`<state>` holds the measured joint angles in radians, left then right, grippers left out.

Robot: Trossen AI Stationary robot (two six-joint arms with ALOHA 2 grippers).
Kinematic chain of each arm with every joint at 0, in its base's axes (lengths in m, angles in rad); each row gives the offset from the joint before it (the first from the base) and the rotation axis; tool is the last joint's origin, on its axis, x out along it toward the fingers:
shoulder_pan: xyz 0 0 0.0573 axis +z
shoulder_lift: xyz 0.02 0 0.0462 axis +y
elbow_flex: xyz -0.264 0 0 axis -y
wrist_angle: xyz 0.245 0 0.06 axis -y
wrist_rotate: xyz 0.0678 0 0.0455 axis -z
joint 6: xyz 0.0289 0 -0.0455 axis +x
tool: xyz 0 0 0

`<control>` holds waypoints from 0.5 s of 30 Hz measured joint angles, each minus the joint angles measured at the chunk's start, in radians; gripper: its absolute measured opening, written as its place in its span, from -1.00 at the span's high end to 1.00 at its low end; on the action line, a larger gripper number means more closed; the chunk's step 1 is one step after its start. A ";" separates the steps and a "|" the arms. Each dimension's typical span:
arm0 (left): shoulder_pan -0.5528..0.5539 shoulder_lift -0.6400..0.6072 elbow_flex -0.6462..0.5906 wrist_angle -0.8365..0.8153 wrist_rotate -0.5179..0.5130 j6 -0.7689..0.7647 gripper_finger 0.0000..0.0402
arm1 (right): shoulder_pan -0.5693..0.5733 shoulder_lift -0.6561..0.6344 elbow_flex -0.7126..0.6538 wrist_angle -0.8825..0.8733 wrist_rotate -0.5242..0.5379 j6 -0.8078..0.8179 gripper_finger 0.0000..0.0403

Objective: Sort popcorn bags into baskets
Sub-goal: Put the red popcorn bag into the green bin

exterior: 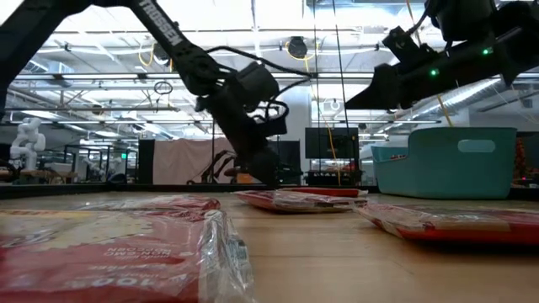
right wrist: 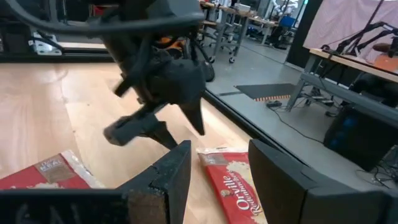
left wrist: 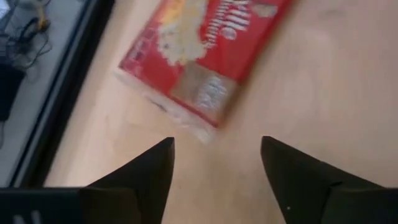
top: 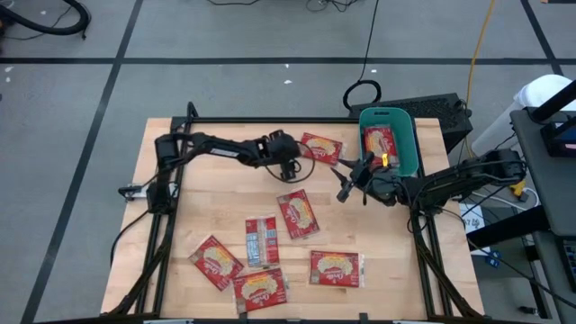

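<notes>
Several red popcorn bags lie flat on the wooden table. One bag (top: 321,147) (left wrist: 205,56) sits near the far edge, just beyond my left gripper (top: 290,173) (left wrist: 214,162), which is open and low over the table (exterior: 271,177), touching nothing. My right gripper (top: 344,184) (right wrist: 221,168) is open and raised (exterior: 364,97), between that bag and the teal basket (top: 409,148) (exterior: 455,160). Another bag (top: 380,142) lies inside the basket.
More bags lie toward the near side: one at the table's middle (top: 299,214), one with its silver side up (top: 261,241), and three near the near edge (top: 216,261) (top: 259,288) (top: 336,268). The basket stands at the far right corner. The two grippers are close together.
</notes>
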<state>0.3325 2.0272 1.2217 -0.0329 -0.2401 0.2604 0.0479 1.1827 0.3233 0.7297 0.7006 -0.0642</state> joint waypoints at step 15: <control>0.029 0.008 0.112 -0.216 0.045 -0.054 -0.33 | 0.002 0.000 -0.005 0.006 -0.003 0.000 0.23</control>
<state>0.3611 2.0348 1.3337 -0.2486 -0.1949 0.2065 0.0502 1.1824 0.3180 0.7353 0.6974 -0.0643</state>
